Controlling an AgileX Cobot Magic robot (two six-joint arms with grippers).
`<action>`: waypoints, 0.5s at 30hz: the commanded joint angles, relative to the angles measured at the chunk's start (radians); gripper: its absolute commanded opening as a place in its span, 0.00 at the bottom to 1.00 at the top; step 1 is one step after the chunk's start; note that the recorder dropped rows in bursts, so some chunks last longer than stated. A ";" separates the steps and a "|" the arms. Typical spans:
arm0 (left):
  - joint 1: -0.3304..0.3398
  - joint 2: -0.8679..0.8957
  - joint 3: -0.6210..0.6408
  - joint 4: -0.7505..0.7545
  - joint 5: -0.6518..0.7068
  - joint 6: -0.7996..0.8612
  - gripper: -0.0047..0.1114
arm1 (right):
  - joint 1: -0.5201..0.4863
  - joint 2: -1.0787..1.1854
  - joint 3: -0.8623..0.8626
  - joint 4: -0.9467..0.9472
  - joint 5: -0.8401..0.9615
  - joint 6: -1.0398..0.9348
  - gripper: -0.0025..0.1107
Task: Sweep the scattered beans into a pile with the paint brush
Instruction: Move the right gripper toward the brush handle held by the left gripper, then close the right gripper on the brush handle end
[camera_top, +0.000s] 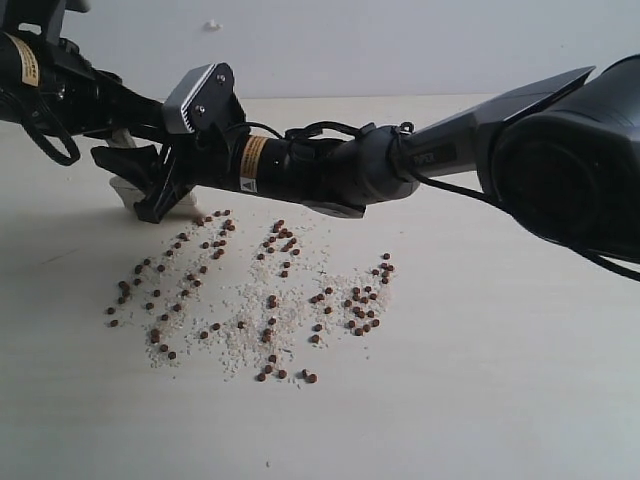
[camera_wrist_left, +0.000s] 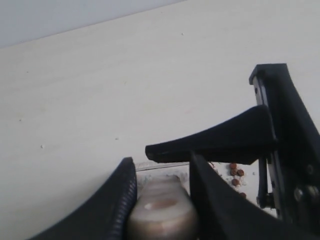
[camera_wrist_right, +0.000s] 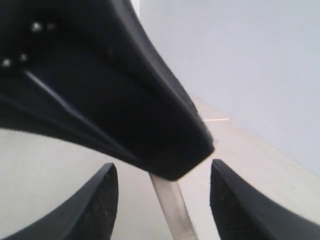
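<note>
Right arm spans scattered beans; left gripper grips paint brush

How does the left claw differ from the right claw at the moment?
The left claw is shut on the paint brush handle, while the right claw is open, its jaws wide apart and gripping nothing. The left claw comes in from the left of the exterior view. The right claw reaches across from the right, above the beans. Both are black and meet at the brush.
</note>
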 joint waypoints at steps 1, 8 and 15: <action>0.001 -0.011 -0.008 -0.005 -0.010 0.015 0.04 | 0.000 -0.001 -0.004 0.002 0.042 0.000 0.47; 0.001 -0.011 -0.008 -0.005 -0.010 0.015 0.04 | 0.000 -0.029 -0.006 -0.106 0.195 0.069 0.47; 0.001 -0.011 -0.008 -0.005 -0.007 0.015 0.04 | 0.000 -0.059 -0.006 -0.150 0.190 0.092 0.47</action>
